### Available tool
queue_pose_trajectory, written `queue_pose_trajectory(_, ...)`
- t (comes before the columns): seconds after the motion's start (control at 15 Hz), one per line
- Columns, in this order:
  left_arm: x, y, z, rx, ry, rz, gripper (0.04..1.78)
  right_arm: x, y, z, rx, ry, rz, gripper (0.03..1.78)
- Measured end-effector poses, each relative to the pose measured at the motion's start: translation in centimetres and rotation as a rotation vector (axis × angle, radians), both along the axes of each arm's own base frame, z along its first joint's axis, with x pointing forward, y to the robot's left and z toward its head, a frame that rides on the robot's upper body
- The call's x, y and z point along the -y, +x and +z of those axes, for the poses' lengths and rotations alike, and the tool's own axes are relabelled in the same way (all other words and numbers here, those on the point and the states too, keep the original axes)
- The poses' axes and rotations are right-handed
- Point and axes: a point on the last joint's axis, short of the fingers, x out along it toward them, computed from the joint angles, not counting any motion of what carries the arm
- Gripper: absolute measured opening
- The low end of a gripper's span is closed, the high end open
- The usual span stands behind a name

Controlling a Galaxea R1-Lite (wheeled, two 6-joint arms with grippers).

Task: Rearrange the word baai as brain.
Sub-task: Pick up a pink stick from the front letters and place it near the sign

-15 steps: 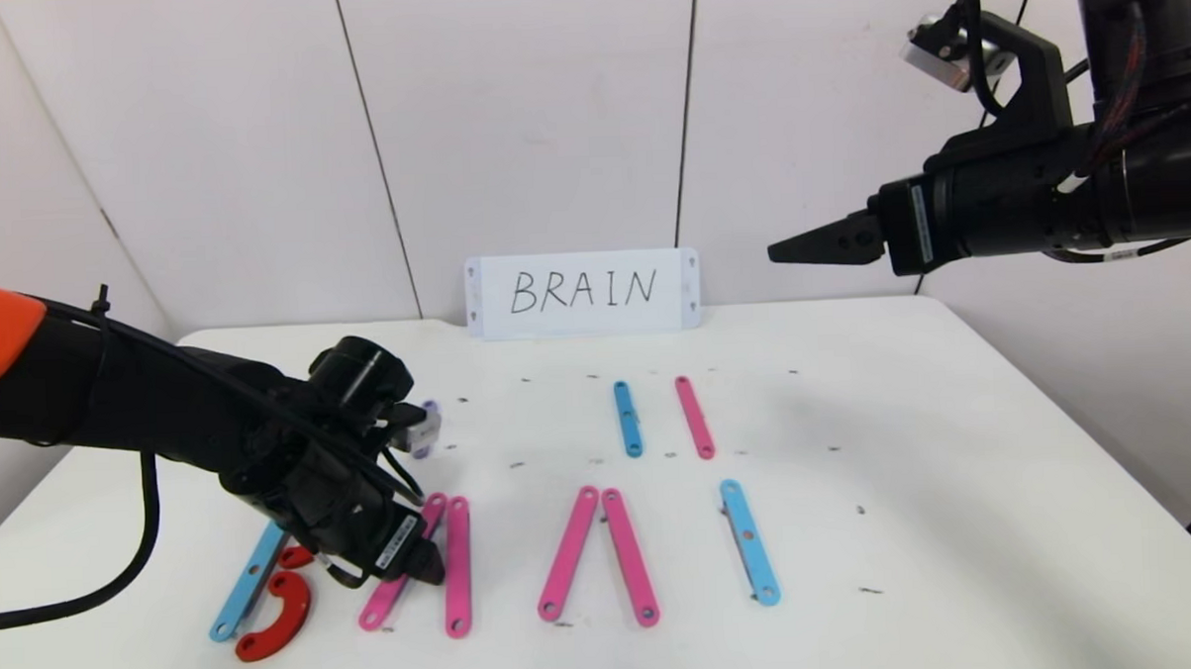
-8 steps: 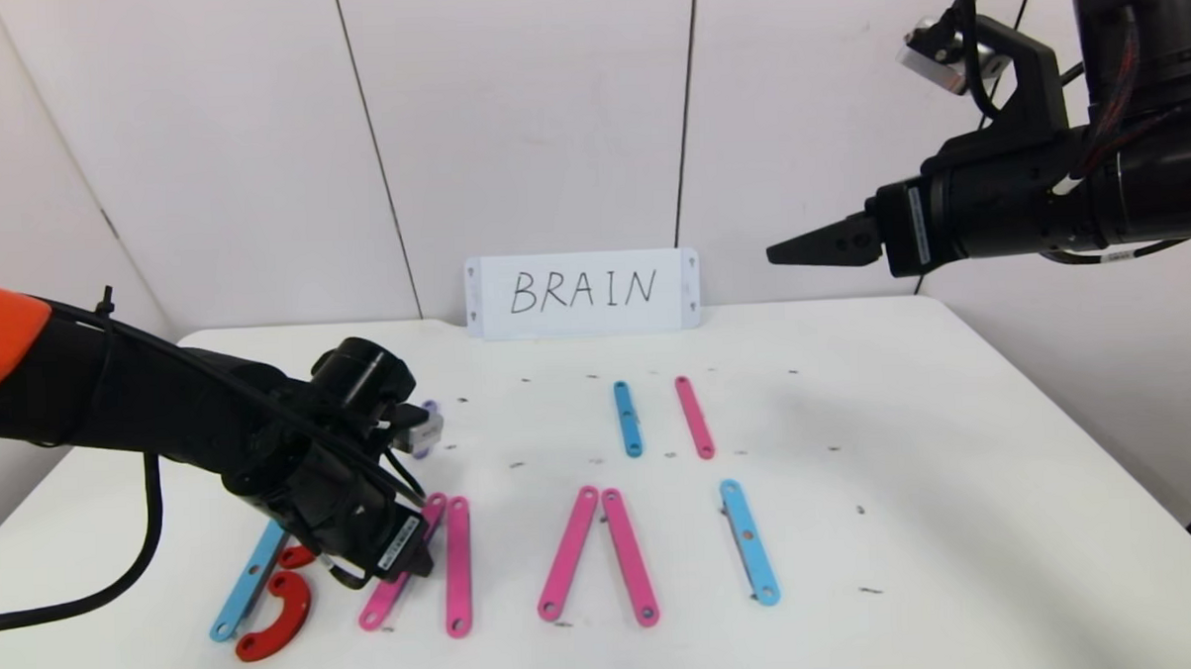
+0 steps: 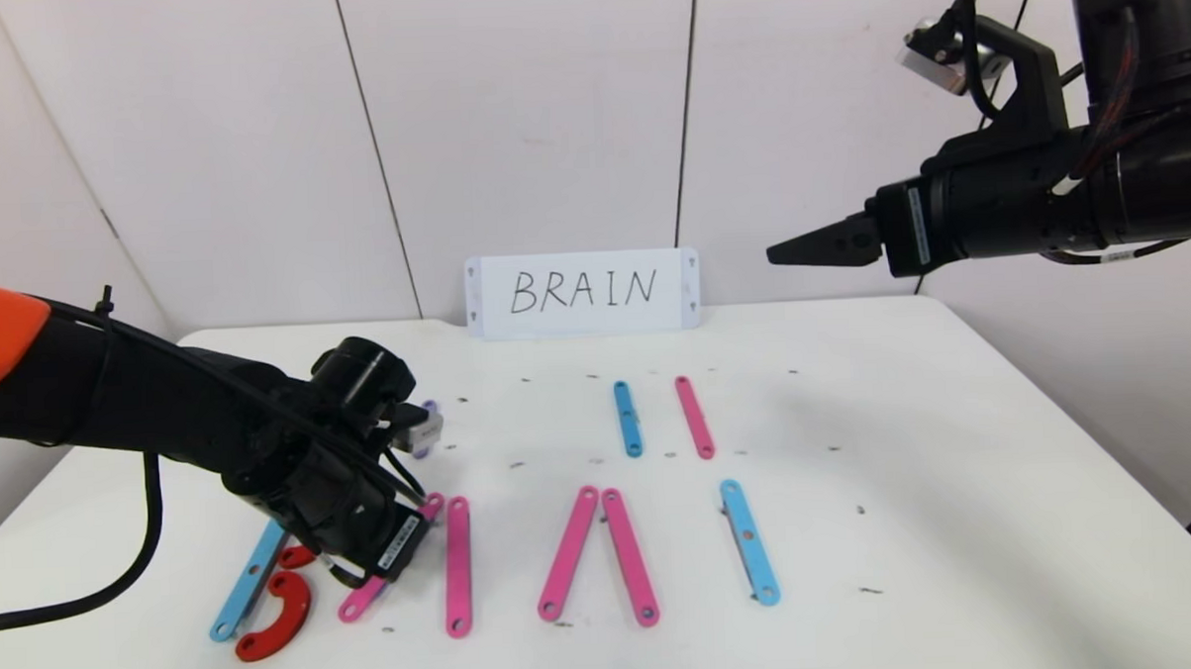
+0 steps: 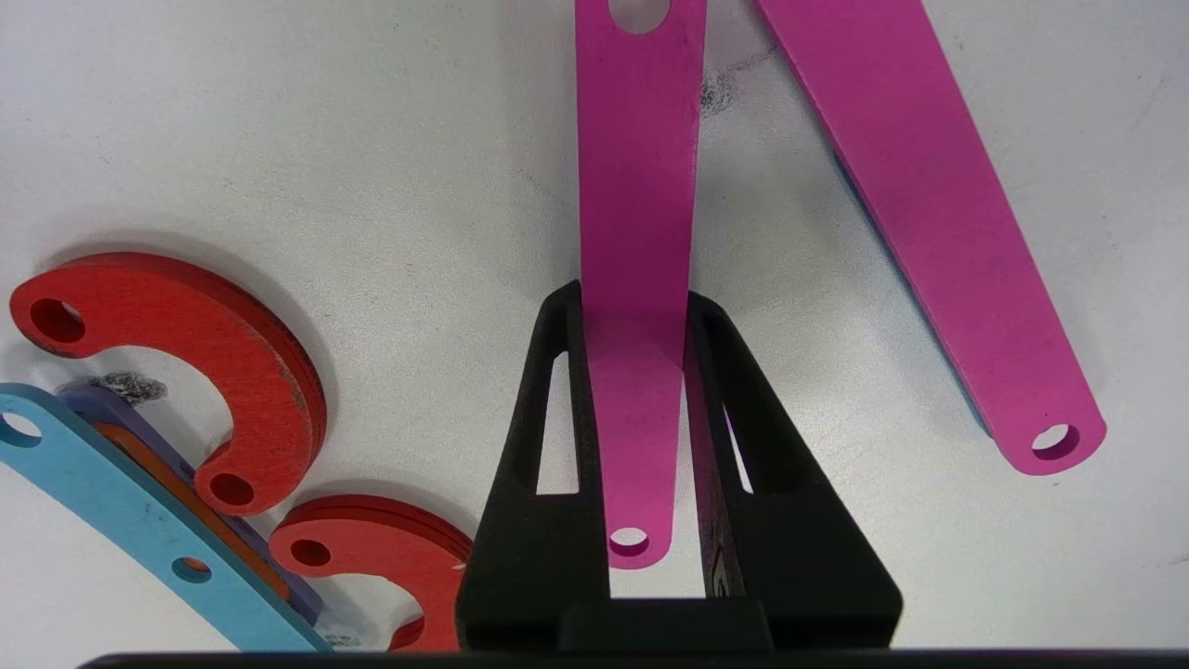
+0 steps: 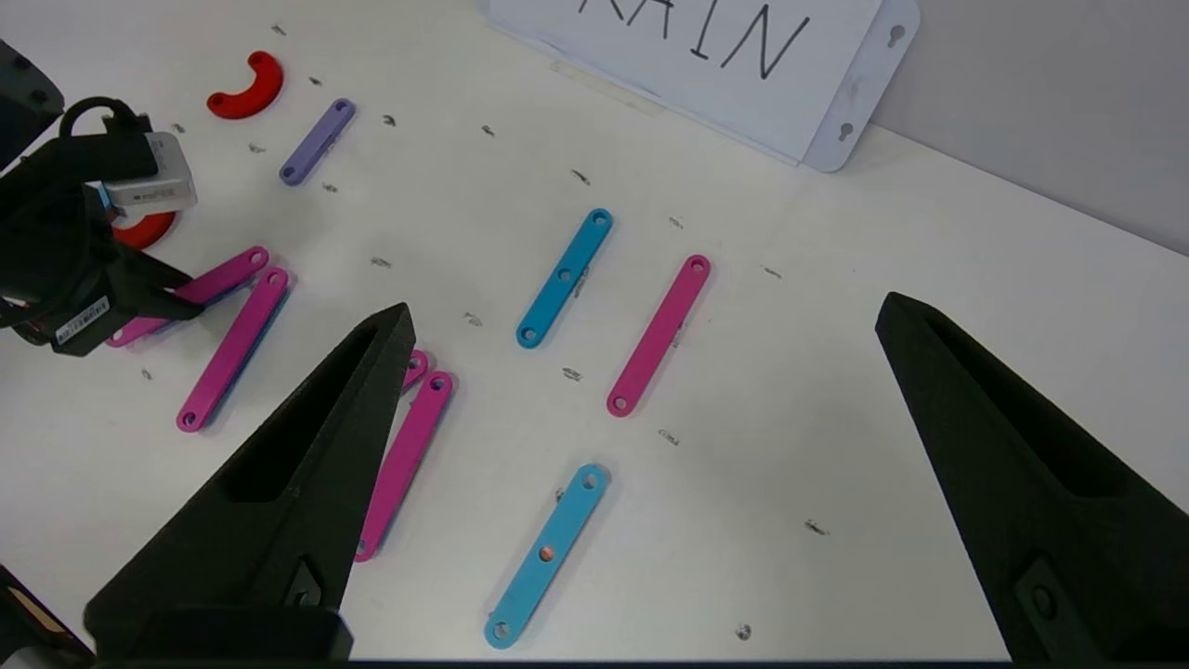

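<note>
The left claw [image 4: 636, 316] is seen low over the tabletop [image 3: 957, 480] near its front-left corner, closed on the slanted pink bar [image 4: 637, 279]; in the left wrist view both black fingers [image 4: 548, 437] press the bar's long edges, and one end hole of the bar lies between them. Whether the bar is lifted or flat on the surface cannot be told. Just beside it lies a second pink bar [image 3: 456, 566], running front to back, the two apart at their front ends.

Closer to the left edge, a light-blue bar [image 3: 238, 595] and two red C-shaped curves [image 3: 276, 615] are laid together; in the left wrist view a purple piece appears to be tucked under the blue bar. Farther back, a small purple bar [image 5: 318, 141] and another red curve [image 5: 246, 86] are picked out in the right wrist view, partly hidden behind the left arm in the head view.

Near the middle of the front edge, two pink bars [image 3: 596, 554] meet at their far ends and spread toward the front. To their right a light-blue bar [image 3: 750, 554] lies alone. Behind these, a shorter blue bar [image 3: 627, 419] and a pink bar [image 3: 694, 417] lie side by side, apart.

A white card lettered BRAIN [image 3: 582, 292] is propped at the back edge. The right claw [image 3: 810, 244] is held high above the back-right corner, its fingers spread wide and holding nothing.
</note>
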Motion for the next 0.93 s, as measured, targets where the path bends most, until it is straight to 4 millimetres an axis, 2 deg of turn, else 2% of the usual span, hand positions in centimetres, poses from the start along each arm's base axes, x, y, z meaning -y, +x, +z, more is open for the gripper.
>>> queue_pose_trajectory(0.2,0.0,0.0,0.3,0.007,-0.011,0.021,0.29,0.0,0.0,-0.1,-0.002,-0.002,-0.002,1.74)
queue_pose_trajectory(0.33,0.1,0.3,1.3,0.033,-0.034,0.049,0.29,0.1,-0.1,-0.1,-0.001,-0.001,-0.003,1.74)
queue_pose_trajectory(0.73,1.0,2.1,6.2,0.138,-0.131,0.151,0.29,0.4,-0.4,0.3,0.007,0.004,-0.007,1.74)
queue_pose_trajectory(0.93,2.1,3.4,8.4,0.159,-0.176,0.196,0.29,0.5,-0.4,0.4,0.01,0.006,-0.009,1.74)
